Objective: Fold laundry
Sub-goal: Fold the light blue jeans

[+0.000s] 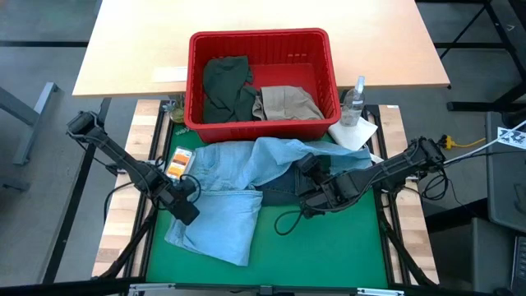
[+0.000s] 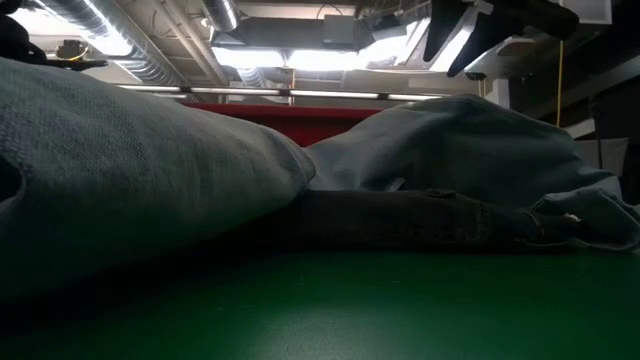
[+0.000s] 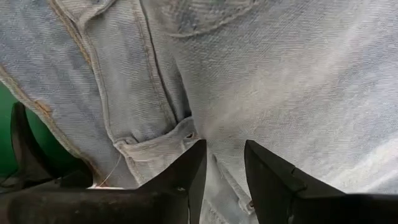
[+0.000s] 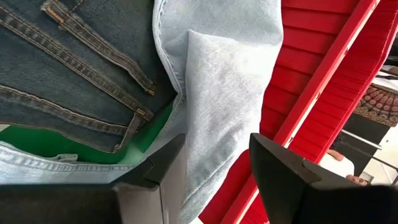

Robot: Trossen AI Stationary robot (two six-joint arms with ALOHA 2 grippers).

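Observation:
The light blue denim (image 1: 222,185) lies spread over the green mat. One part of it is humped up toward the red basket (image 1: 193,78). Dark navy jeans (image 1: 279,191) lie partly under it and show in the right wrist view (image 4: 68,68). A dark olive green piece (image 1: 223,86) and a beige khaki piece (image 1: 283,103) lie inside the basket. My left gripper (image 1: 189,214) points steeply down over the denim's left part, its fingers a little apart (image 3: 224,180). My right gripper (image 1: 308,167) hangs open above the humped denim (image 2: 455,55), with light showing between its fingers. My left gripper stands close over the flat light blue denim beside a pocket seam (image 3: 186,127), coming from above. I cannot tell whether its fingertips (image 3: 193,168) touch the cloth.
A spray bottle (image 1: 353,100) and a small white cloth (image 1: 355,131) sit right of the basket. An orange and white tag (image 1: 178,163) lies at the denim's left edge. A black cable loop (image 1: 288,220) hangs under the right arm. Bare green mat (image 1: 329,255) lies at the near right.

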